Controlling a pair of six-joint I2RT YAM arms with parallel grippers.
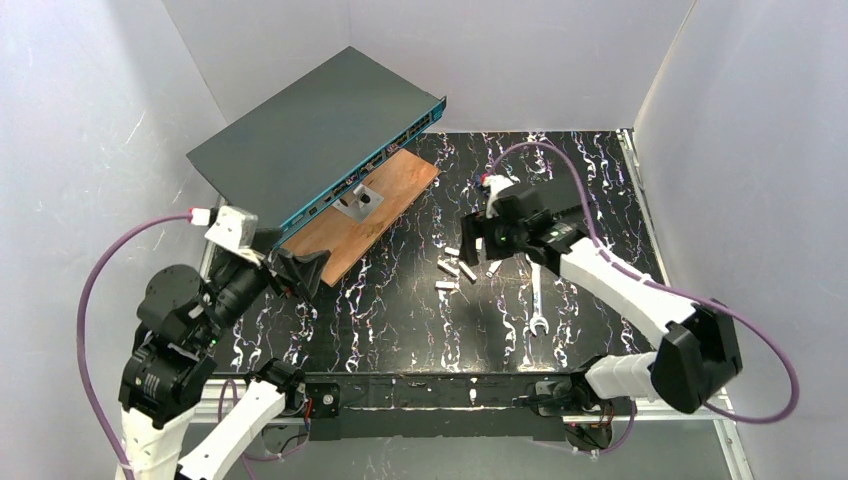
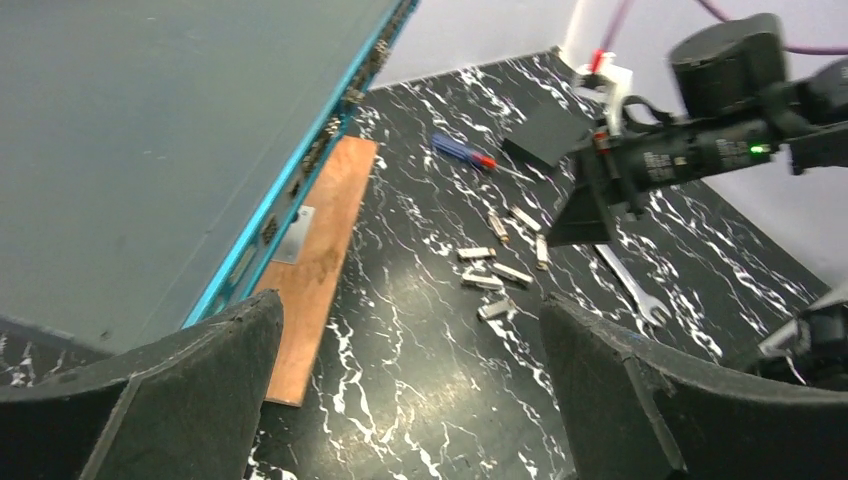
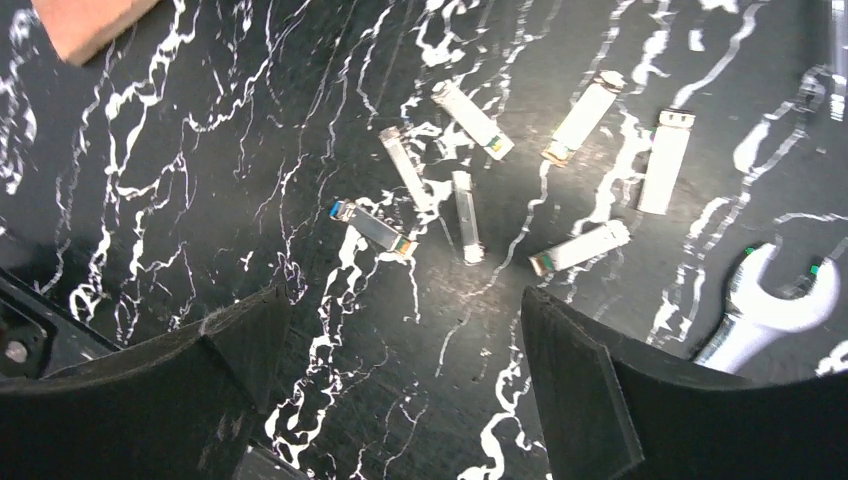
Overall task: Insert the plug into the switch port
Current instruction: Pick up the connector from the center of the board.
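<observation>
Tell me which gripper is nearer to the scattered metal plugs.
Right. The right gripper hangs open just over the plugs; the left gripper is off to their left, at the near end of the wooden board beside the switch.

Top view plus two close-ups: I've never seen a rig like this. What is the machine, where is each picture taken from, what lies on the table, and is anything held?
Two robot arms are bolted at the near edge of a black marbled table. The wide picture looks down from above and behind them. The other two come from a camera on each wrist. On the table are a big grey switch with a teal edge of ports, a wooden board along that edge, a scatter of small metal plugs, a wrench and a screwdriver. The left gripper is open near the switch. The right gripper is open above the plugs. Neither holds anything.
</observation>
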